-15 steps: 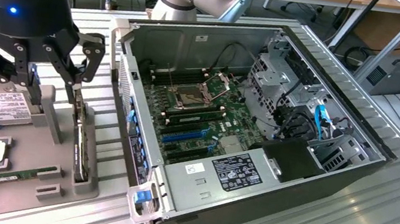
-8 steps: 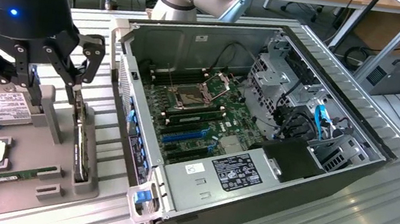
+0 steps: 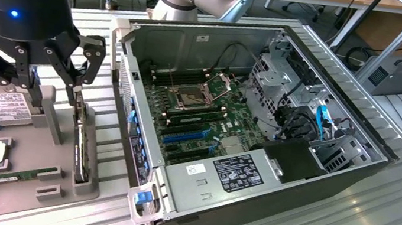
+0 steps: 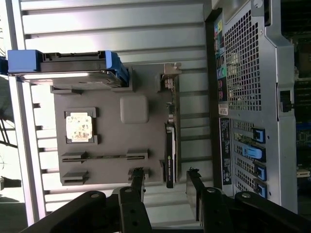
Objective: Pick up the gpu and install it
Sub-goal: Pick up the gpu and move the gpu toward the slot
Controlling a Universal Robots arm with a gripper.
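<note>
Not started: gpu point(image 3: 85, 149) sits on edge in its slot along the gray parts fixture's point(image 3: 20, 148) edge nearest the open PC case point(image 3: 187, 45), jaws wide and empty, hovering over it, blue PCIe slots point(image 3: 185, 137) unfilled, pick and install both left

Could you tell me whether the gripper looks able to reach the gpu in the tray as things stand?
Probably yes: the gripper hangs open above the gpu, which stands on edge in the grey tray with its upper edge bare. Nothing covers it, and the computer case sits apart.
</note>
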